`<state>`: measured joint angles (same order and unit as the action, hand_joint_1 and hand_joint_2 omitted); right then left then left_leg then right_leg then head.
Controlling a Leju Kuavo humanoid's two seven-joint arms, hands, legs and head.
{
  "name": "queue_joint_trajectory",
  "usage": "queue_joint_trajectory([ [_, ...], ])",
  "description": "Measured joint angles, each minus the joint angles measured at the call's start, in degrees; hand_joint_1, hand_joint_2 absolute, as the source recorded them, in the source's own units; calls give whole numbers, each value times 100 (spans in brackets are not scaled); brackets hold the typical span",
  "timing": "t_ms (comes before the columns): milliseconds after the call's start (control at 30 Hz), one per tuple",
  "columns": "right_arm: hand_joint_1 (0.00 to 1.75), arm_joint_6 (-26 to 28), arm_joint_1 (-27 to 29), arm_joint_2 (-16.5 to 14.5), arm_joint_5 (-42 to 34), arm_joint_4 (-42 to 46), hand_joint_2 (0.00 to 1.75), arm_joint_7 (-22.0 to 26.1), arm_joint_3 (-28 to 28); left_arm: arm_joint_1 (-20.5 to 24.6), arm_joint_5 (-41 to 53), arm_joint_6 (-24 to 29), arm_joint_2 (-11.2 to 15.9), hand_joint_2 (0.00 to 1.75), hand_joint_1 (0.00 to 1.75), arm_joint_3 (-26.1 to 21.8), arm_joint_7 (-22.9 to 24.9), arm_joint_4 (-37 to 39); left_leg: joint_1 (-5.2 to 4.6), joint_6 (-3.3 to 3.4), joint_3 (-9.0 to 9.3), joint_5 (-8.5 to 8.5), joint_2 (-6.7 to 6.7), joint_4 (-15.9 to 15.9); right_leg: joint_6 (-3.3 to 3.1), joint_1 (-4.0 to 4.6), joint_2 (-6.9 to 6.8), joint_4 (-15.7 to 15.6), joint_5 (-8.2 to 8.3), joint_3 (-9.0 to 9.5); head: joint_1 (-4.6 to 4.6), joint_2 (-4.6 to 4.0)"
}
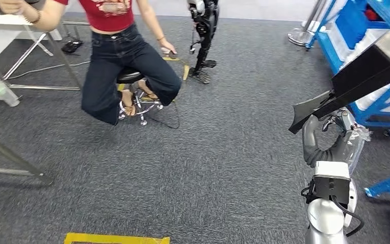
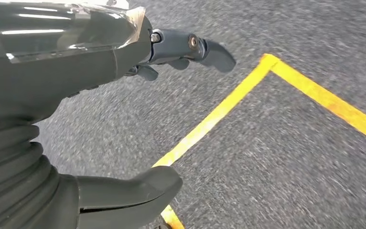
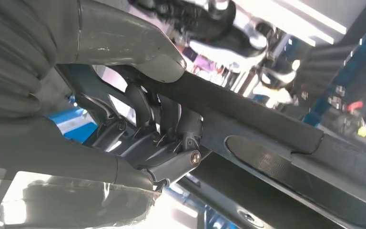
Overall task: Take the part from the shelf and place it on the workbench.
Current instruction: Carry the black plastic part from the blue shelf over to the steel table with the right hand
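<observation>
Currently listed: one part [image 1: 345, 89], a long, bulky, black object with a deep, box-like body, held in the right hand [image 1: 330, 140] in front of the blue shelf [image 1: 381, 101], off the floor and clear of any surface; the workbench is not identifiable from here. Grip, seen from the right wrist: thumb [image 3: 138, 52] laid across one face of the object, darker fingers [image 3: 171, 124] curled up against the opposite face, so the object's edge is clamped between them; the hold sits near one end, with most of the object's length running away beyond the fingertips. Handling, as judged: rigid, likely a plastic or composite piece, light for its size, matt and slightly textured, so not especially slippery; the long overhang past the fingers will lever against the grip and may let the object droop or twist; a hold nearer mid-length would balance better. Thin edges and the recessed oval area beside the fingers look liable to scuffing if knocked against the shelf frame. Left hand [image 2: 100, 95]: holds nothing, fingers [image 2: 186, 45] loosely apart from the thumb [image 2: 133, 191], hanging over grey carpet [image 2: 290, 157] with yellow floor tape [image 2: 219, 112] beyond the fingertips. Also present: a seated person [image 1: 122, 56] on a stool, well apart from both hands.
</observation>
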<state>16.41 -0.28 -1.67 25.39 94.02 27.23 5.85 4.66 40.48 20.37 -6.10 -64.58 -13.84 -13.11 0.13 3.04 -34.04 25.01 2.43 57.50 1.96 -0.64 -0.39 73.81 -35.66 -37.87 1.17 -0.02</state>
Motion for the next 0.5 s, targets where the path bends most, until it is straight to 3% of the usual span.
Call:
queue_joint_trajectory([
  [33, 175, -1, -7, 0, -1, -19, 175, 7, 0, -1, -19, 4, -5, 175, 0, -16, 0, 0, 3, -2, 5, 0, 93, 4, 46, -9, 16, -86, 92, 10, 1, 0],
  [67, 175, -2, -22, -1, -2, -36, 175, 15, -1, -2, -44, 10, -11, 175, 0, -33, -1, 0, 9, -10, 13, 3, 185, 11, 104, -25, 55, -372, 254, 119, 1, 0],
  [133, 175, -9, -71, -3, -3, -74, 175, 33, -3, 0, -86, 35, -22, 175, 0, -68, -6, -1, 9, -57, -2, 21, 359, 57, 190, -82, 318, -1140, 592, 436, 2, 0],
  [200, 175, -26, -125, -8, -3, -120, 175, 46, -6, 2, -133, 75, -25, 175, 0, -109, -19, -2, 3, -132, -60, 28, 497, 96, 156, -104, 497, -1514, 731, 596, -1, 0],
  [267, 175, -45, -219, -35, -2, -176, 175, 50, -27, -10, -180, 111, -32, 175, 0, -161, -30, -2, 21, -205, -110, 4, 611, 89, 61, -93, 392, -1534, 753, 606, -2, 0],
  [300, 175, -56, -286, -57, -1, -204, 175, 50, -45, -16, -196, 124, -40, 175, 0, -185, -33, -2, 22, -235, -132, 18, 556, 115, 22, -98, 330, -1541, 765, 608, -5, 0],
  [367, 175, -75, -399, -93, 0, -255, 175, 50, -76, -4, -218, 152, -52, 175, 0, -219, -38, -2, 11, -278, -296, 219, 224, 443, -59, -113, 180, -1559, 775, 618, -30, 0],
  [400, 175, -83, -434, -101, 5, -280, 175, 50, -83, 9, -223, 162, -57, 175, 0, -228, -39, -2, 4, -294, -465, 399, 7, 785, -89, -93, 98, -1559, 768, 622, -42, 0],
  [433, 175, -89, -461, -104, 9, -307, 175, 50, -85, 21, -230, 168, -62, 175, 0, -237, -39, -1, 7, -307, -670, 583, -121, 1187, -113, -74, 11, -1559, 759, 622, -52, 0],
  [500, 175, -98, -512, -112, 16, -362, 175, 50, -96, 28, -241, 169, -79, 175, 0, -260, -39, 0, 12, -315, -964, 740, -209, 1736, -134, -44, -164, -1559, 743, 624, -52, 0],
])
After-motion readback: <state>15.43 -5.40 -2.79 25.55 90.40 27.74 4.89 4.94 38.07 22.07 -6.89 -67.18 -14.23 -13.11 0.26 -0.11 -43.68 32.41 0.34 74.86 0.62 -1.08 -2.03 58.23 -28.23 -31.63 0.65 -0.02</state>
